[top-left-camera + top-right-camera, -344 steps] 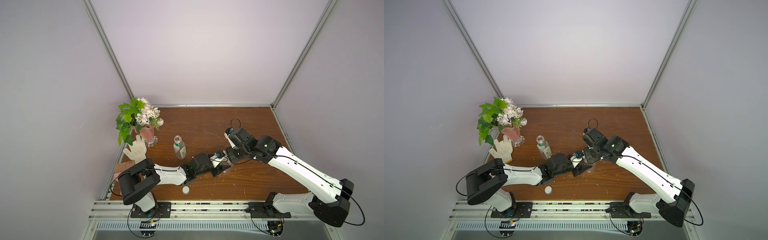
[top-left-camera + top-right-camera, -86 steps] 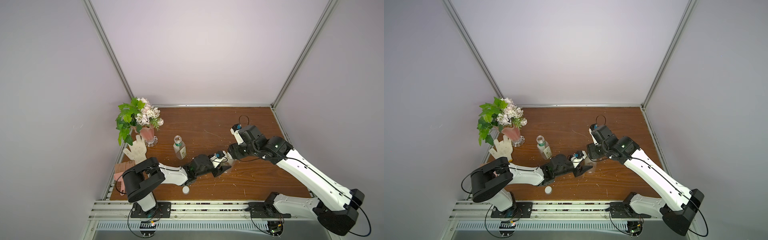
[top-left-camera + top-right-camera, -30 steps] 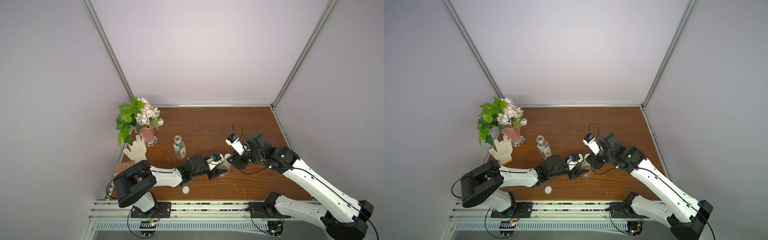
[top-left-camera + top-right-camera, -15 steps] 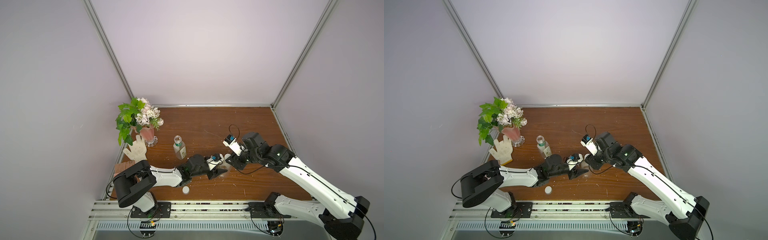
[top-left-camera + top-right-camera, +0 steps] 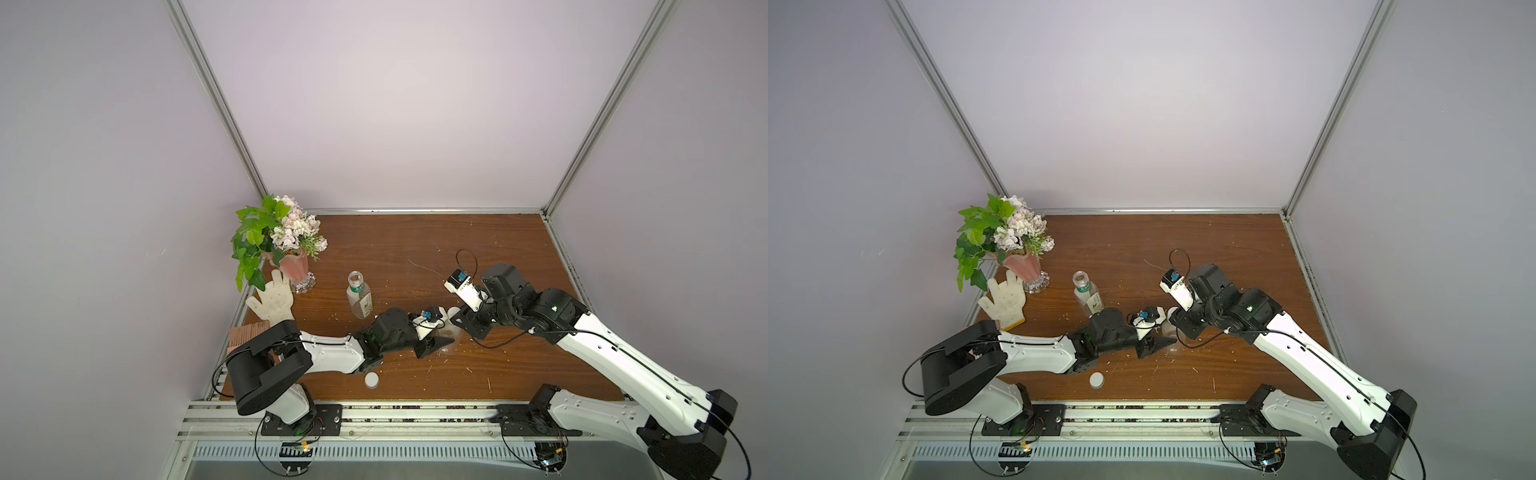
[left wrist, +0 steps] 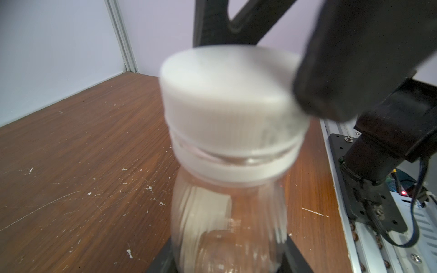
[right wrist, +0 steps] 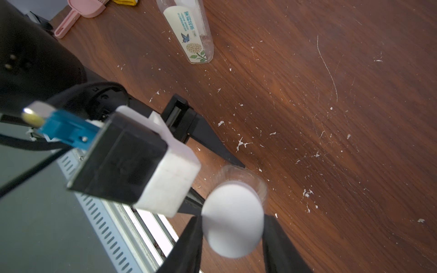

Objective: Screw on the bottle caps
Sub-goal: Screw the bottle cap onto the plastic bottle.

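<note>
The plain clear bottle point(image 6: 227, 224) stands on the wooden table point(image 5: 415, 249), and my left gripper point(image 6: 227, 260) is shut on its lower body. A white bottle cap point(image 6: 227, 101) sits on its neck. My right gripper point(image 7: 233, 227) is shut on this cap point(image 7: 233, 221) from above, with a black finger on each side. Both top views show the two grippers meeting at the bottle point(image 5: 449, 332) point(image 5: 1169, 330). The labelled bottle point(image 5: 359, 297) point(image 7: 191, 35) stands uncapped to the left. A second white cap point(image 5: 371, 379) point(image 5: 1096, 379) lies flat near the front edge.
A pink vase of flowers point(image 5: 295, 266) and a white glove point(image 5: 272, 299) stand at the back left. A brown block point(image 5: 245, 332) lies by the left arm's base. The metal rail point(image 5: 374, 415) runs along the table's front edge. Walls close in three sides.
My right gripper has closed onto the cap on the plain bottle and shifted slightly toward the front. The left gripper has kept its hold on the bottle.
</note>
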You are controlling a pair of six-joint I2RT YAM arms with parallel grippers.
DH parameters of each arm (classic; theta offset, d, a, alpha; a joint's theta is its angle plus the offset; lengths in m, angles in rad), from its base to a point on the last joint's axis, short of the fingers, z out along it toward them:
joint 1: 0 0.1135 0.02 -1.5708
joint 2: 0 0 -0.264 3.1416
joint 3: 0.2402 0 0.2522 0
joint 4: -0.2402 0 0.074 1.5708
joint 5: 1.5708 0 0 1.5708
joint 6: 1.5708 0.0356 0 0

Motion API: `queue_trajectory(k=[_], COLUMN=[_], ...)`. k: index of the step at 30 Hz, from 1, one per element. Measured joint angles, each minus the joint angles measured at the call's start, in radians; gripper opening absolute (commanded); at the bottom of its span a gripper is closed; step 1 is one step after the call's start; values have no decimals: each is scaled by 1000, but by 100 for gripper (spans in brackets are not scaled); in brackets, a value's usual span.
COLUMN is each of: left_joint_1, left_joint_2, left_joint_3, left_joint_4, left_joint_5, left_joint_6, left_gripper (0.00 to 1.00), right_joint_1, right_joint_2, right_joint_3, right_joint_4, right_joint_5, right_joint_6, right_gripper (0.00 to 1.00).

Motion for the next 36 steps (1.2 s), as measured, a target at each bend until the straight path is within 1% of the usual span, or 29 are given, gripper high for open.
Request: queue_trajectory(k=[3, 7, 15, 17, 19, 25, 31, 34, 36], left_joint_1=[0, 0, 0, 0, -2, -2, -2, -2, -2], left_joint_2=[-6, -15, -14, -9, 2, 10, 10, 11, 14], left_joint_3=[0, 0, 0, 3, 8, 8, 8, 8, 8], left_joint_4=[-2, 0, 7, 14, 22, 52, 75, 77, 79], left_joint_5=[-39, -89, -133, -139, -141, -127, -83, -62, -56], left_joint_6=[0, -3, -27, -31, -37, -57, -66, -66, -66], left_gripper=[50, 50, 51, 53, 56, 75, 80, 80, 77], right_joint_1=[0, 6, 8, 11, 13, 13, 13, 13, 13], right_joint_2=[0, 0, -3, -3, -3, -8, -28, -28, -29], right_joint_3=[-7, -14, -40, -42, -43, -58, -76, -76, -76], right_joint_4=[22, 52, 103, 109, 114, 135, 151, 152, 154], right_joint_5=[40, 93, 155, 168, 179, 168, 125, 107, 99], right_joint_6=[58, 176, 410, 454, 486, 497, 439, 417, 411], right_gripper=[34, 33, 29, 28, 28, 27, 27, 27, 28])
